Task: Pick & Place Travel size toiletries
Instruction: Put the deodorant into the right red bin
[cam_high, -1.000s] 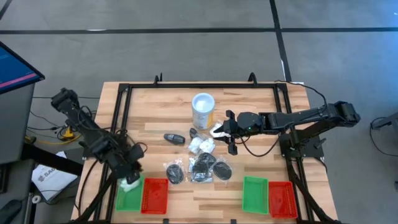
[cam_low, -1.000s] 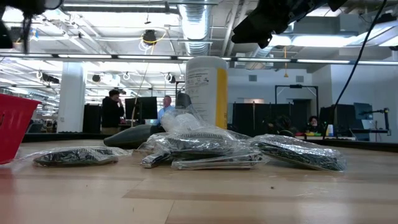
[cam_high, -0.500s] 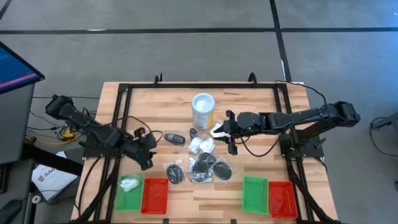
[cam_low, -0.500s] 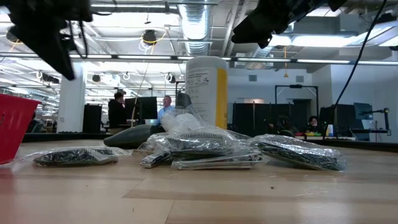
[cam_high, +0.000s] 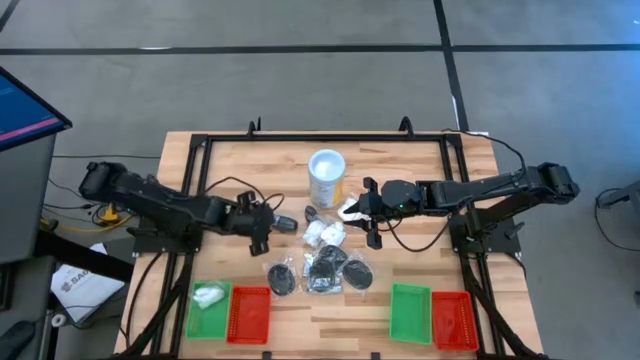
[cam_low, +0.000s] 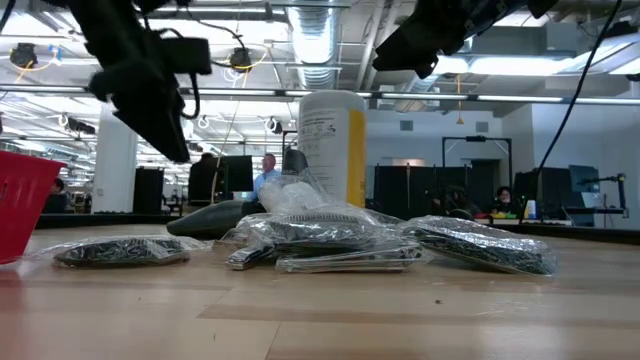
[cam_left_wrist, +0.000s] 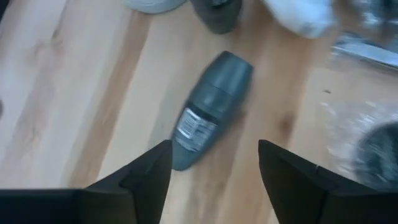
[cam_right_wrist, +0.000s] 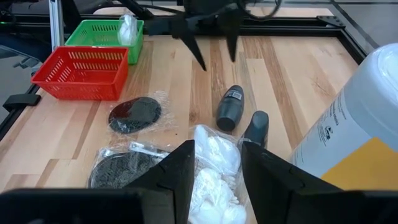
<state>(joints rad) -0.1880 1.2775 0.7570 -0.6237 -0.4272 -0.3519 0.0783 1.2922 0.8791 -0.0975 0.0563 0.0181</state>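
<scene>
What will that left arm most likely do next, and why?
Probably lower and close on the dark grey oblong piece. The left end effector hangs open above it, the piece lies flat and alone between its fingers' line, and one white packet already sits in the green tray.

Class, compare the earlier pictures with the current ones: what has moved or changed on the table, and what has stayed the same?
The left gripper has swung from over the left green tray, where a white packet now lies, toward the table's middle; its jaws stand open over the dark grey oblong piece. The right gripper, the white tub and the pile of wrapped packets have stayed put.
</scene>
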